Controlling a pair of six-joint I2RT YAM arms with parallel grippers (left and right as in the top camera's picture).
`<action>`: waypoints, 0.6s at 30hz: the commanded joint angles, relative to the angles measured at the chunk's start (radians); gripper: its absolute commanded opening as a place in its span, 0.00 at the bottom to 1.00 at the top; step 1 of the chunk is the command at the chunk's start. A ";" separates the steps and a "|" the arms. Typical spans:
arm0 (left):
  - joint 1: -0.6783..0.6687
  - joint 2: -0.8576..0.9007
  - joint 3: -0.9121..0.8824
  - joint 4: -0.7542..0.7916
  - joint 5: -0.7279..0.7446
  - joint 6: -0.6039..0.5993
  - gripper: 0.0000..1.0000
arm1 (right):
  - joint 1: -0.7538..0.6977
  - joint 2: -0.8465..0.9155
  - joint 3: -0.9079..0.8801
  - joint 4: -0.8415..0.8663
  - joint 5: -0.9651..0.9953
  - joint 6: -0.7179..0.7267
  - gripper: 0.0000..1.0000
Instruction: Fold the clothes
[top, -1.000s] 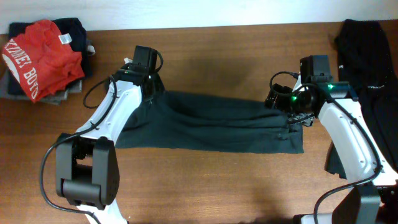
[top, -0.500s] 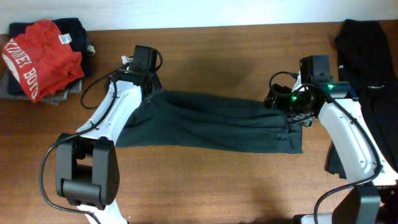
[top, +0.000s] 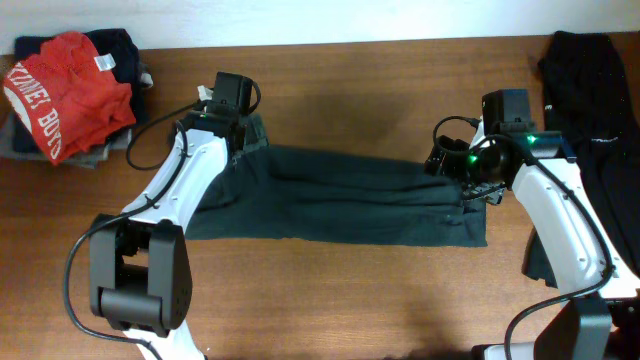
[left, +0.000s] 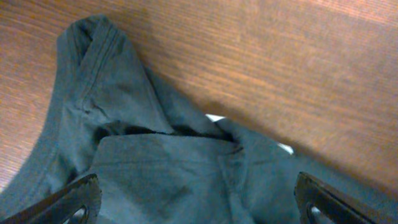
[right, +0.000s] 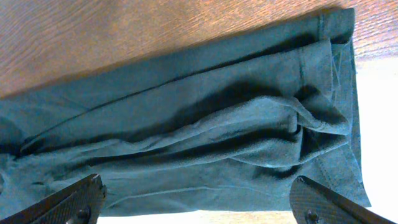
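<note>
- Red tee (top: 60, 90), white lettering, sits on a pile of dark clothes (top: 120, 50) at the table's (top: 380, 300) 10 o'clock corner. Well apart from the work, so leave it alone.
- L gripper (top: 243, 132) is at the 10 o'clock corner of the spread shirt. Fingers (left: 78, 198) are splayed wide w/ nothing between them; cloth lies loose underneath.
- Collar end (left: 106, 68) is rumpled, w/ a lobe poking toward 11 o'clock and a white tag (left: 214, 117) peeking from the fold. Probably needs flattening before any cross-fold, else the lump gets buried inside.
- Dark grey-green tee (top: 340, 205) lies mid-table as a long band running 9 to 3 o'clock. It's doubled lengthwise, w/ ridges along it.
- Step in hand, I'd say: re-grip both ends for the next fold. Pinch all layers at the corners, not just the top one, & lift both sides evenly so the band doesn't skew.
- R gripper (top: 472, 186) is over the 3 o'clock end, fingers (right: 74, 202) released wide, holding nothing.
- Hem end (right: 336, 93) is puckered near the stitched edge. Tug it outward toward 3 o'clock to take out slack.
- Black garment (top: 590, 100) is at the table's 2 o'clock edge, just beside the R arm. Keep the swing clear of it.
</note>
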 joint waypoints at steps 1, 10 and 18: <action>0.001 0.011 0.037 -0.036 -0.011 0.069 0.99 | -0.006 0.002 -0.007 0.000 0.005 -0.010 0.99; 0.000 0.011 0.058 -0.108 0.317 0.110 0.46 | 0.048 0.010 -0.007 0.018 -0.070 -0.018 0.92; 0.001 0.065 0.057 -0.130 0.378 0.109 0.07 | 0.137 0.091 -0.007 0.068 -0.070 -0.009 0.76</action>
